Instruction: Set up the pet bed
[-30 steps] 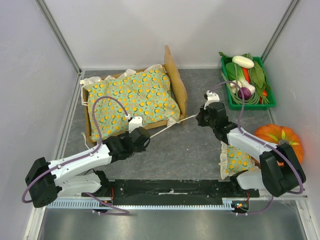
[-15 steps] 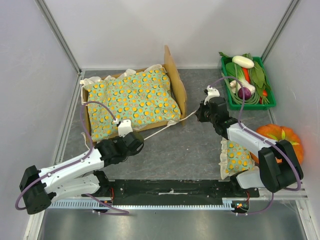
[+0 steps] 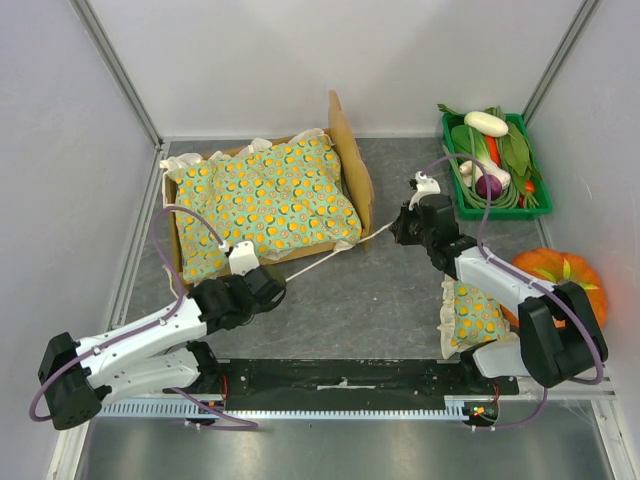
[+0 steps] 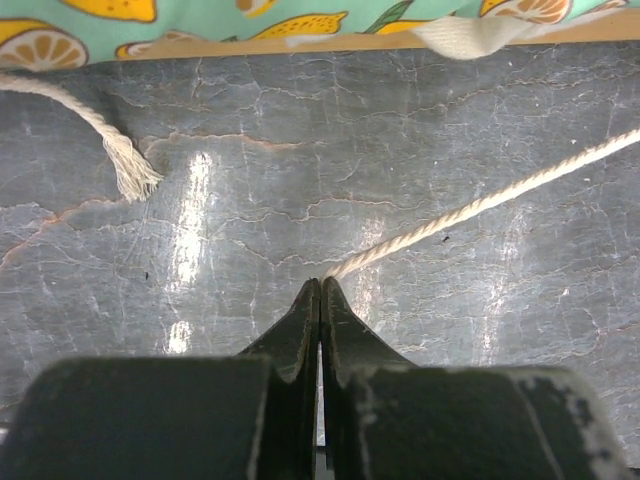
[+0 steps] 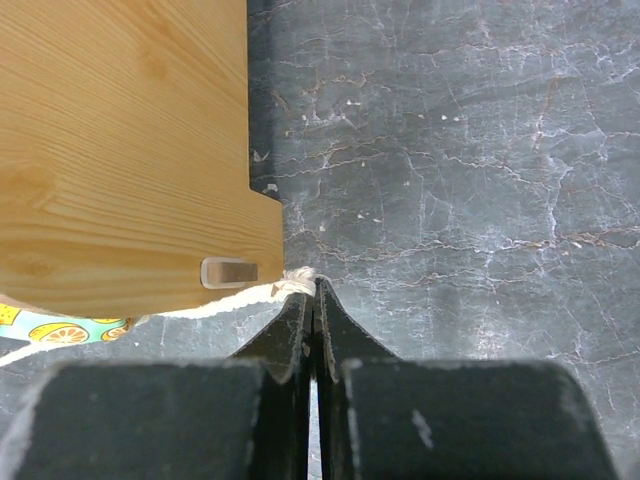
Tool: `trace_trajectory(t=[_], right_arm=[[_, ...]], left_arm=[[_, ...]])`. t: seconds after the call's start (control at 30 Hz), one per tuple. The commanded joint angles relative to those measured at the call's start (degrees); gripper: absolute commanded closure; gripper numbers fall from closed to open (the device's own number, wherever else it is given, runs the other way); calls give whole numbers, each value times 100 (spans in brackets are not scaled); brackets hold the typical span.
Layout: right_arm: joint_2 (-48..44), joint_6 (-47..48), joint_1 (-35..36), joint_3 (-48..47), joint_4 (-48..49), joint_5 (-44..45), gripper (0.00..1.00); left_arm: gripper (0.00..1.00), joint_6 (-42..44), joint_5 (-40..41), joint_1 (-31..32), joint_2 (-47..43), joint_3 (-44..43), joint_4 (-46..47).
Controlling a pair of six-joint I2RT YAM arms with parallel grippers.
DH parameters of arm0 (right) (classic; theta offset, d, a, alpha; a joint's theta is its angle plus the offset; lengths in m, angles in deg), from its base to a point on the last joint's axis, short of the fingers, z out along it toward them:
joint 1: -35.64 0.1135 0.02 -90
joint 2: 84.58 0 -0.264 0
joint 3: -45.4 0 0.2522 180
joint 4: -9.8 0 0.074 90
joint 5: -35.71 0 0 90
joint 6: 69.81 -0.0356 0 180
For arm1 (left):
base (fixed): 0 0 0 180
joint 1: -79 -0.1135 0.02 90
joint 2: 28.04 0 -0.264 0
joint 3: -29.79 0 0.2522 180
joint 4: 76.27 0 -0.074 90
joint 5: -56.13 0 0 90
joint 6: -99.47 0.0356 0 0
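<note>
Light-wood rectangular pet bed (image 3: 350, 165) under green orange-dotted blanket (image 3: 265, 195), long axis left-right. Taut white rope (image 4: 480, 205) skirts bed's near-right corner. Both ends pinched: left fingers (image 4: 308, 315) nearside of bed, right fingers (image 5: 298, 320) just beside headboard (image 5: 130, 150), nearer.

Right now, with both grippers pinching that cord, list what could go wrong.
1. The cord runs stretched between the shut left gripper and the shut right gripper. Pulling them apart could slip it out of the thin pinch or drag the blanket askew.
2. The right gripper's tips sit right beside the pet bed, at its headboard. A small swing that way may knock the bed.
</note>
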Motion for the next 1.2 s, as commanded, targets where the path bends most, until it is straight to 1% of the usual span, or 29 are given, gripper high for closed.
trace_trajectory(t=[0.0, 0.03, 0.07, 0.1, 0.13, 0.17, 0.2, 0.23, 0.27, 0.3, 0.33, 0.37, 0.4, 0.47, 0.5, 0.57, 0.6, 0.63, 0.67, 0.7, 0.77, 0.8, 0.83, 0.87, 0.9, 0.97, 1.0, 1.1, 1.17], right_arm=[[-287, -48, -155, 106, 473, -364, 92], [-392, -152, -155, 298, 552, -514, 86], [-454, -240, -155, 396, 614, -716, 66], [-541, -293, -155, 484, 615, -761, 58], [-751, -416, -155, 676, 545, -779, 52], [-884, -487, -155, 765, 449, -658, 42], [-1041, -539, -163, 931, 343, -604, 37], [-1391, -636, -155, 1011, 160, -560, 28], [-1577, -715, -155, 1073, 27, -508, 24], [-1988, -846, -155, 1230, -35, -507, 20], [-2175, -943, -137, 1293, -62, -551, 16], [-2360, -1188, -111, 1319, -140, -551, 15], [-2666, -1295, -6, 1311, -219, -420, 14], [-2897, -1628, 135, 1232, -509, -96, 13], [-2985, -1699, 370, 1084, -510, 54, 13], [-2951, -1788, 722, 907, -730, 835, 11], [-2768, -1875, 1125, 698, -730, 1186, 11], [-2618, -1928, 1320, 582, -695, 1685, 10], [-2434, -2016, 1470, 442, -747, 1916, 10], [-2014, -2513, 1654, 127, -861, 2093, 10], [-1607, -3182, 1770, -156, -1230, 2330, 10], [-1292, -3507, 1988, -322, -1301, 2480, 10], [-1176, -4189, 2147, -411, -1458, 2664, 10], [-1088, -4301, 2357, -464, -1364, 2996, 10], [-965, -4415, 2838, -543, -1241, 3304, 10], [-833, -5055, 3280, -640, -1213, 3876, 7], [-632, -5336, 3526, -771, -1239, 4131, 8], [-132, -6005, 3791, -1087, -1520, 4283, 9], [125, -6382, 3914, -1141, -1495, 4327, 12]], left_arm=[[91, 773, -71, -47, -14, -39, 365], [81, 871, -125, -38, 3, -73, 472], [67, 959, -161, -47, 3, -109, 542], [47, 977, -161, -47, 3, -179, 534], [41, 1003, -144, -38, -5, -223, 517], [31, 1004, -109, -38, -14, -310, 360], [28, 995, -56, -47, -32, -346, 306], [25, 986, -30, -38, -110, -390, 219], [21, 995, 14, -47, -146, -495, 70], [15, 986, 41, -47, -207, -557, -1], [11, 1003, 76, -47, -329, -618, -63], [8, 1021, 155, -47, -400, -784, -107], [7, 1047, 181, -47, -462, -873, -177], [6, 1223, 295, -47, -550, -1188, -204], [6, 1284, 331, -56, -559, -1312, -213], [5, 1478, 445, -56, -498, -1662, -213], [4, 1556, 480, -64, -454, -1786, -213], [4, 1696, 515, -73, -401, -1909, -239], [3, 1724, 594, -82, -349, -2146, -265], [2, 1759, 630, -91, -253, -2252, -292], [0, 1873, 682, -161, -182, -2542, -371], [0, 1926, 648, -300, -146, -2613, -371], [0, 2066, 560, -406, -129, -2683, -371], [0, 2119, 359, -538, -129, -2771, -362], [0, 2172, 227, -852, -137, -2798, -353], [0, 2409, -211, -1162, -225, -2764, -196], [0, 2471, -344, -1424, -260, -2746, -126], [0, 2647, -653, -1742, -409, -2658, -37], [0, 2700, -741, -1831, -471, -2623, -37]])
